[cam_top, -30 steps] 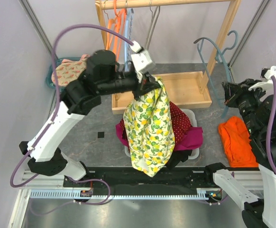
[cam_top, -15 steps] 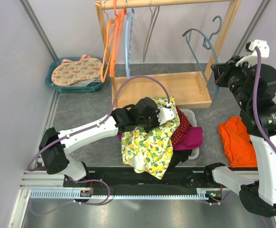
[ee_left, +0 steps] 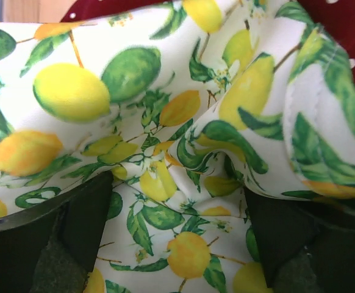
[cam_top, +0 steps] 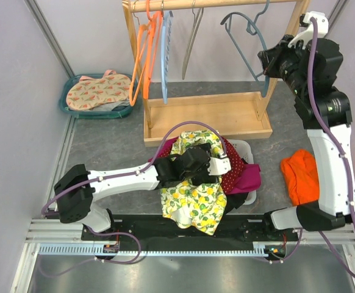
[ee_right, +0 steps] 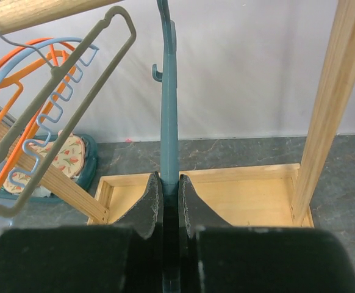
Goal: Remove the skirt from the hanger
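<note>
Left gripper (ee_left: 177,196) stands parted directly over the skirt (cam_top: 193,198), fabric bunched between its fingers; right gripper (ee_right: 168,190) clamps the hanger (ee_right: 168,110), well apart, up near the rail (cam_top: 226,3)

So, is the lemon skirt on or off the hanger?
Off. The skirt lies crumpled on the clothes pile, while the right gripper holds the bare hanger up by the rail.
</note>
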Robot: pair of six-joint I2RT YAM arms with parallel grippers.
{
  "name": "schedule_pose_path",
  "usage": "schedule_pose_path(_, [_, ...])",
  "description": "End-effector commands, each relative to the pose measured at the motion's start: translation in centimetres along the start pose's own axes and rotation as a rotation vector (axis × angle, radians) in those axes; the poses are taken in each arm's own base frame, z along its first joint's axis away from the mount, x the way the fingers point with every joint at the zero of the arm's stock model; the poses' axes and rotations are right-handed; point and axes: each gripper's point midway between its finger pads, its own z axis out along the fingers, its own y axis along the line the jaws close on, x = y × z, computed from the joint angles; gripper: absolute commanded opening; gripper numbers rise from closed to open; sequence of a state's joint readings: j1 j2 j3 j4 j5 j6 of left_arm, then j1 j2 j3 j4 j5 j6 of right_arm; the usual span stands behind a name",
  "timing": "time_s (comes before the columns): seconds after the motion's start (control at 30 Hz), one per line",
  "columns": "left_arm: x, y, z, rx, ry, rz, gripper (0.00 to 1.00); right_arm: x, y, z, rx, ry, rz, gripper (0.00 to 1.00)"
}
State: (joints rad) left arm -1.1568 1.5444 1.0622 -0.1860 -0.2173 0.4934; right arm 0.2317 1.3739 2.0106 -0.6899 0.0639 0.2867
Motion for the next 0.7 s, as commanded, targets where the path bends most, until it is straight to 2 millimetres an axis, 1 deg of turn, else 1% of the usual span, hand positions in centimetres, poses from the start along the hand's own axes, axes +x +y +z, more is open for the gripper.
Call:
schedule_pose_path(0.0, [7.3, -6.1, 1.3, 0.156, 0.21, 0.056, 1.0, -2.8, 0.9, 0.8, -0.028, -0.081, -0.004, 0.0])
schedule_pose_path(0.03, [7.2, -6.0, 1.3, 0.15, 0.21, 0.056, 1.0, -2.5, 0.8, 1.6, -0.024, -0.074, -0.004, 0.0])
schedule_pose_path(0.2, [7.4, -6.0, 1.3, 0.138, 0.214, 0.039, 1.0, -2.7, 1.1, 3.2, -0.03, -0.083, 0.001, 0.0])
schedule_pose_path(0.3, [6.7, -5.4, 0.7, 0.12, 0.189, 0.021, 1.0, -2.7, 1.1, 4.0, -0.032, -0.089, 0.001, 0.0])
schedule_pose_path(0.37, [5.4, -4.6, -0.2, 0.108, 0.156, 0.008, 1.0, -2.8, 1.2, 4.3, -0.033, -0.092, 0.0, 0.0])
schedule_pose_path(0.4, [4.7, -4.3, -0.6, 0.105, 0.136, -0.002, 1.0, -2.5, 1.2, 4.8, -0.032, -0.083, 0.001, 0.0])
schedule_pose_path(0.43, [4.0, -3.6, -1.6, 0.096, 0.117, -0.01, 0.99, -2.3, 1.2, 5.1, -0.032, -0.078, 0.001, 0.0])
schedule_pose_path(0.47, [2.3, -2.6, -2.3, 0.078, 0.08, -0.021, 1.0, -2.1, 1.0, 5.3, -0.028, -0.071, 0.003, 0.0])
schedule_pose_path(0.53, [0.6, -1.2, -3.8, 0.056, 0.042, -0.035, 1.0, -0.8, 0.9, 6.2, -0.027, -0.04, 0.003, 0.0])
schedule_pose_path(0.57, [-2.0, 0.5, -5.3, 0.022, -0.022, -0.054, 1.0, -0.4, 0.8, 6.4, -0.026, -0.03, 0.008, 0.0])
schedule_pose_path(0.6, [-2.7, 1.8, -6.0, -0.021, -0.024, -0.076, 0.99, -0.2, 0.8, 6.5, -0.025, -0.026, 0.01, 0.0])
schedule_pose_path(0.63, [-3.6, 2.8, -6.6, -0.053, -0.03, -0.089, 1.0, 0.8, 0.5, 6.8, -0.017, -0.006, 0.012, 0.0])
schedule_pose_path(0.67, [-5.2, 4.5, -7.5, -0.097, -0.057, -0.103, 1.0, 1.2, 0.4, 6.9, -0.014, 0.0, 0.011, 0.0])
